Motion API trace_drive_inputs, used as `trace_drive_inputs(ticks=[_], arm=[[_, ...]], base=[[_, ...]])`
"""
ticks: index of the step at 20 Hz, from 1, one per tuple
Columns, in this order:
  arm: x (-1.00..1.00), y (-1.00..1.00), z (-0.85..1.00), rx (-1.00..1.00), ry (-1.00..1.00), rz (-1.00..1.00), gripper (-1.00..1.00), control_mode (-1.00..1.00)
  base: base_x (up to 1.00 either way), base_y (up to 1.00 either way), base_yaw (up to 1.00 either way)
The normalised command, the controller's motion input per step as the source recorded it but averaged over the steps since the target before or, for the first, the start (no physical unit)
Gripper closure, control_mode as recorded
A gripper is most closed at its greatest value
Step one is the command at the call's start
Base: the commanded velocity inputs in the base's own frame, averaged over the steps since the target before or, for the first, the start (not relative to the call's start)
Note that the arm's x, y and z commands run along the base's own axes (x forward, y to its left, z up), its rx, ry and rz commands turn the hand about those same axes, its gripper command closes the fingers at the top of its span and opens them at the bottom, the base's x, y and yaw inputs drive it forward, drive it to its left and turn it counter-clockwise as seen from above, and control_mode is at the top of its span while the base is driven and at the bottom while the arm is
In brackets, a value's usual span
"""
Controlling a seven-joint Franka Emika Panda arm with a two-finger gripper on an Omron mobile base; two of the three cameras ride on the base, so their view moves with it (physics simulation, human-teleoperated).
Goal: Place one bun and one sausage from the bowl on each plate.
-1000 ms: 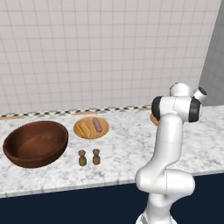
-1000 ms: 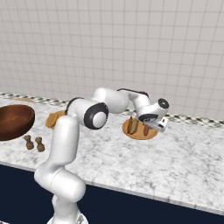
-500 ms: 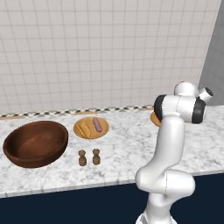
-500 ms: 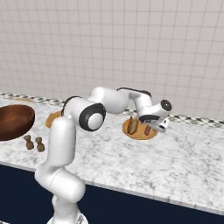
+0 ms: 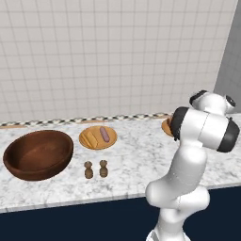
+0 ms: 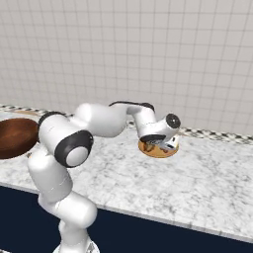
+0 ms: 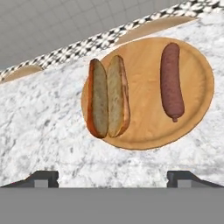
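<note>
— Dark finger tips sit wide apart at the bottom corners of the hand view, so the gripper [image 7: 112, 177] is spread with nothing between its tips. Agreed?

— Agreed. In the right base view the gripper [image 6: 165, 145] hangs over a tan plate [image 6: 148, 148] just right of the frame's centre.

— What lies on that plate?

— In the hand view the plate [image 7: 199, 94] fills the upper middle. A split bun [image 7: 108, 97] lies on its left half, overhanging the left rim a little, and a reddish sausage [image 7: 171, 81] lies on the right half — apart from the bun, both roughly upright in the frame.

— And further out?

— In the left base view a second plate [image 5: 86, 141] sits at centre-left, also with a bun [image 5: 91, 138] and a sausage [image 5: 104, 135] side by side. The first plate [image 5: 166, 125] peeks out at the arm's left edge there.

— Where's the bowl?

— Far left of the left base view: the dark wooden bowl [image 5: 38, 154], nothing visible inside. Its rim shows at the left edge of the right base view too [image 6: 17, 137].

— Anything else?

— Two small brown shakers [image 5: 95, 169] stand in front of the second plate, on the marble counter [image 5: 127, 174].
</note>
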Motion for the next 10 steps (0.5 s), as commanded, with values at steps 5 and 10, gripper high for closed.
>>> trace_drive_inputs(ticks=[5,10], arm=[[-0.07,0.91,0.99,-0.09,0.29,0.00,-1.00,-1.00],[-0.77,0.97,0.75,-0.12,0.28,0.00,-1.00,-1.00]], base=[[0.00,0.00,0.00],[0.00,0.00,0.00]])
